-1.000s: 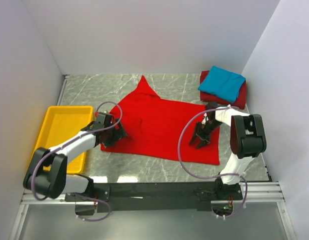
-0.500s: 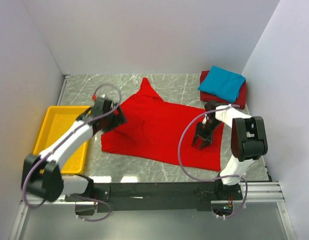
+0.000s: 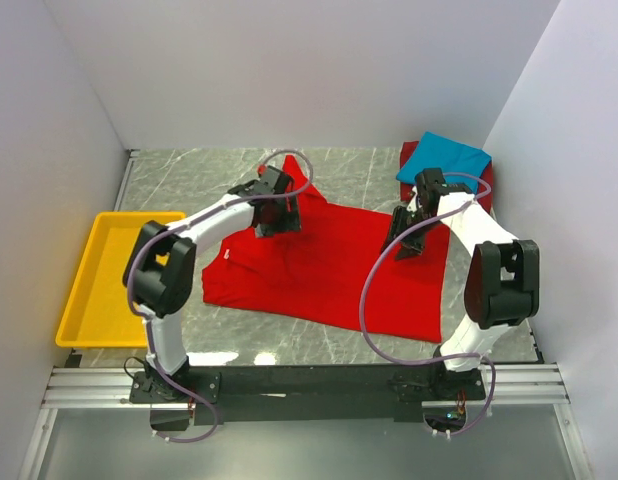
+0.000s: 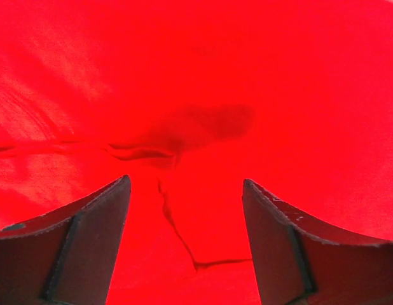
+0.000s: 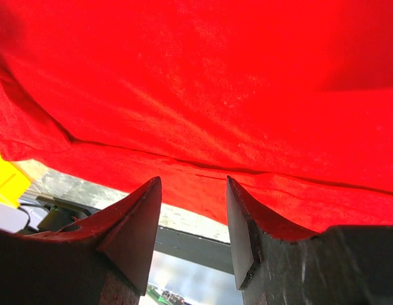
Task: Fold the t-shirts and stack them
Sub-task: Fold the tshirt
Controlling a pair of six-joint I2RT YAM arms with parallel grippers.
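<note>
A bright red t-shirt [image 3: 319, 275] lies spread flat in the middle of the table. My left gripper [image 3: 276, 216] is open and empty over the shirt's far left part, near the raised sleeve. In the left wrist view [image 4: 186, 184] red cloth [image 4: 203, 82] with a thin wrinkle fills the frame between the jaws. My right gripper [image 3: 409, 238] is open and empty over the shirt's far right part. The right wrist view [image 5: 193, 181] shows the shirt [image 5: 215, 82] and its near hem. A folded turquoise-blue t-shirt [image 3: 444, 165] lies on a folded darker red one [image 3: 486, 188] at the back right.
A yellow plastic tray [image 3: 94, 290] sits at the left edge of the table. White walls close in the back and both sides. The arms' black mounting rail [image 3: 309, 385] runs along the near edge.
My left gripper swung from the shirt's left edge to its far left part near the sleeve. My right gripper moved away from me, toward the shirt's far right edge.
</note>
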